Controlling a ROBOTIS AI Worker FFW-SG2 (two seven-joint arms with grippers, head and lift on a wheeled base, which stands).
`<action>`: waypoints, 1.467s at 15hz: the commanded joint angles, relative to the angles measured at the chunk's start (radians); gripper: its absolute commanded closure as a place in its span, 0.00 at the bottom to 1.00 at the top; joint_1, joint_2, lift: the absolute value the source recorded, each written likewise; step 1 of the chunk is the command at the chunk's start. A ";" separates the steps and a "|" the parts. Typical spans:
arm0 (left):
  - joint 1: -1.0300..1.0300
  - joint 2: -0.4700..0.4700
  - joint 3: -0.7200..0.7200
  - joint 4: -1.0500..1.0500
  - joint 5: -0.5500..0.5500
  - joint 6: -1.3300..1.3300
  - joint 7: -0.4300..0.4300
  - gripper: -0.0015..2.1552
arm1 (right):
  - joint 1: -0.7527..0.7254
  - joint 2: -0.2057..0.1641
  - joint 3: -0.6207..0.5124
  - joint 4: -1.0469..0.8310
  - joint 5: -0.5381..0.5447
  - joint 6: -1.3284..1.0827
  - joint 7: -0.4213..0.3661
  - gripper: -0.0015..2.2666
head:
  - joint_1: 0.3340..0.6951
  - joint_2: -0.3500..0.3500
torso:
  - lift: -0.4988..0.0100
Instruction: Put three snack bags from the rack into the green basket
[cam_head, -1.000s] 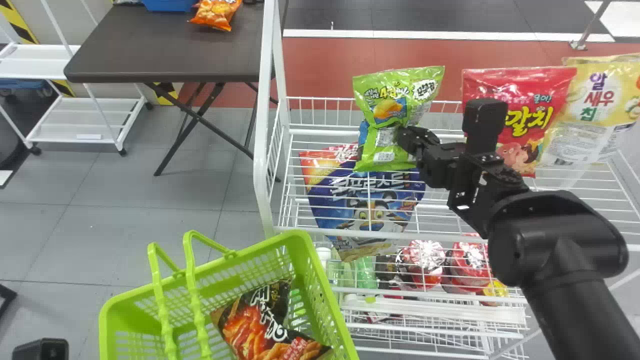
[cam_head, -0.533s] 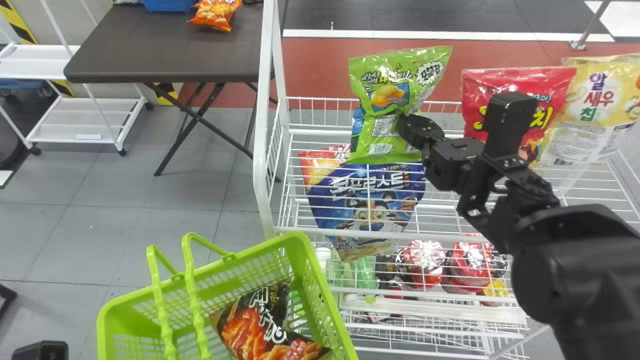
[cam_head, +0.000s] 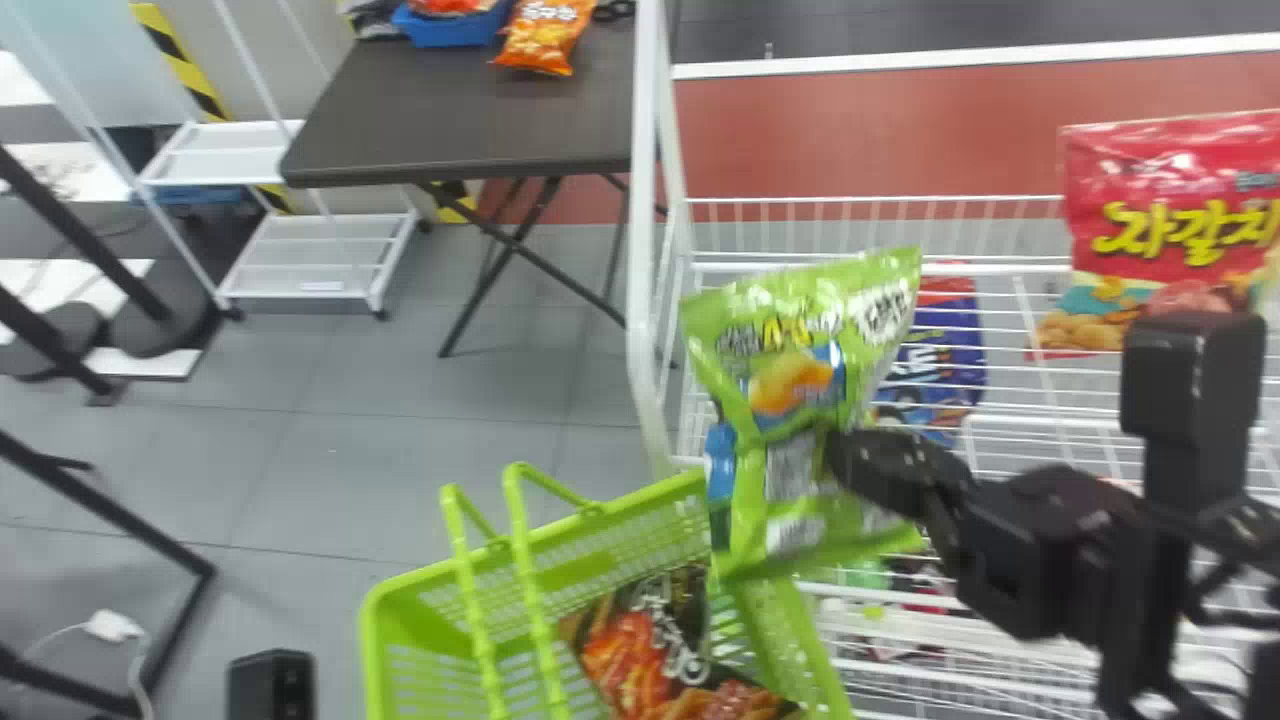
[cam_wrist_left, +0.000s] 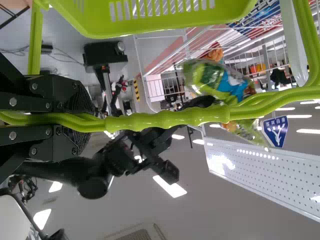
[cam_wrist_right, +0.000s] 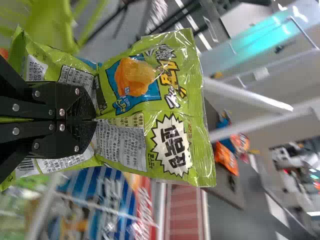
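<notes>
Green and glossy, the snack bag (cam_head: 800, 400) hangs roughly upright above the rack-side edge of the green basket (cam_head: 395, 615), pinched at its lower part in the right gripper (cam_wrist_right: 92, 120), whose two fingers are clamped together on the film. In the head view its bottom overlaps the basket's rim, though whether the two touch I cannot tell. Inside the basket lies a dark snack bag (cam_head: 670, 655) with a reddish print, so by my reckoning one of the three is in, the second is on its way, and a third has yet to be picked. The red snack bag (cam_head: 1170, 220) on the white rack (cam_head: 645, 250) looks a likely candidate, and a blue bag (cam_head: 930, 350) lies lower down. As for pose, the right arm (cam_head: 1050, 550) comes in from the right-hand side of the head view, low across the front of the rack, with its wrist turned so that the fingers point toward the robot's left and the bag leads. The left gripper (cam_wrist_left: 82, 122) is closed around the basket's handle (cam_wrist_left: 165, 119), and seems to be there simply to keep the basket steady for the drop.
</notes>
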 joint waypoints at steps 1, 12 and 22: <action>0.000 -0.006 -0.007 0.000 0.000 0.000 -0.010 1.00 | 0.007 -0.001 0.065 -0.025 -0.052 0.112 -0.001 0.99 | 1.00 0.94 | 0.98; 0.001 -0.006 -0.009 0.000 0.000 0.000 -0.010 1.00 | -0.078 -0.012 0.180 0.161 -0.047 0.173 -0.014 0.01 | 1.00 1.00 | 0.98; -0.008 -0.006 -0.007 0.010 0.000 0.000 -0.010 1.00 | -0.205 -0.008 -0.263 0.288 0.134 -0.088 -0.016 0.03 | 1.00 0.56 | 0.98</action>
